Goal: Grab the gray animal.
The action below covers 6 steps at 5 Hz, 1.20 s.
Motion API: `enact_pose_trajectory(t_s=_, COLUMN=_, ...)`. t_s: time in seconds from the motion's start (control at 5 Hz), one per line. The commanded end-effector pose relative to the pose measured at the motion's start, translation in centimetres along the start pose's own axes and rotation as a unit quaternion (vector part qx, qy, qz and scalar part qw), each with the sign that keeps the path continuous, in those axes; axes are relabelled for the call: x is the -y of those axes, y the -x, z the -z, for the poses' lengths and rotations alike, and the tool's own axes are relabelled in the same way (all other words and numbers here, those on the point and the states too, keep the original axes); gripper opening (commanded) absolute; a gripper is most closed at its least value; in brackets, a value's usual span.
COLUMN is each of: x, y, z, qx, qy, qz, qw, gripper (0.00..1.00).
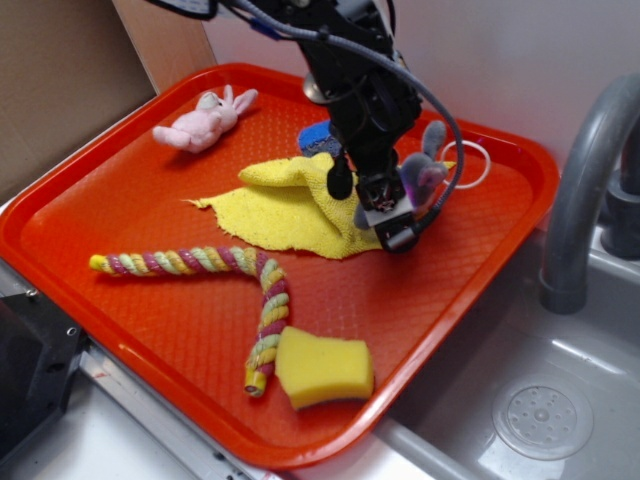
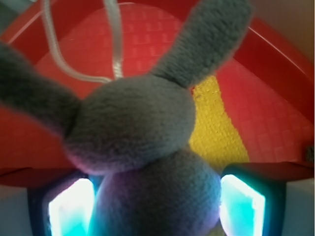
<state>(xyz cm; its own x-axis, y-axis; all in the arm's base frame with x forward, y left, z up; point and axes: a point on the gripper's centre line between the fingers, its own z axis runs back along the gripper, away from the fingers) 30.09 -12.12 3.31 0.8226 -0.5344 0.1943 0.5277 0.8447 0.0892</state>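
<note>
The pincer is closed around the gray animal, whose body sits between both fingers. The toy lies at the right of the yellow cloth on the red tray.

An orange tray sits beside a gray sink on the right, with a gray faucet pipe rising there. Far left on the tray lies a pale pink plush bunny. A yellow cloth spreads at the middle, crumpled at its far side. Nearer, a striped rope toy bends toward a yellow sponge, and the two touch.
</note>
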Motion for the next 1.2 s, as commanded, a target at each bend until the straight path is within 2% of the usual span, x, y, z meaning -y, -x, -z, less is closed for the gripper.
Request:
enact_pose_trajectory(t_s=0.0, x=0.8, y=-0.2, z=-0.3, qx=0.01, qy=-0.007, qz=0.001, qw=1.0, gripper=0.0)
enact_pose_trajectory(t_s=0.2, x=0.4, y=0.1, z=-1.2, qx=0.017, qy=-0.002, qz=-0.017, qw=1.0, gripper=0.0)
enact_pose_trajectory(t_s=0.4, x=-0.7, y=0.1, z=-2.9, qx=0.037, qy=0.028, qz=-0.057, qw=0.997, gripper=0.0)
enact_pose_trajectory(t_s=0.6, x=-2.0, y=-0.5, z=-7.3, qx=0.052, qy=0.018, qz=-0.11, qw=0.992, gripper=0.0)
enact_pose_trajectory(t_s=0.8, x=-3.3, y=-0.3, z=-12.4, qx=0.042, qy=0.003, qz=-0.18, qw=0.983, gripper=0.0)
enact_pose_trajectory(t_s=1.0, x=-3.9, y=1.0, z=-17.5, qx=0.034, qy=-0.049, qz=-0.233, qw=0.971, gripper=0.0)
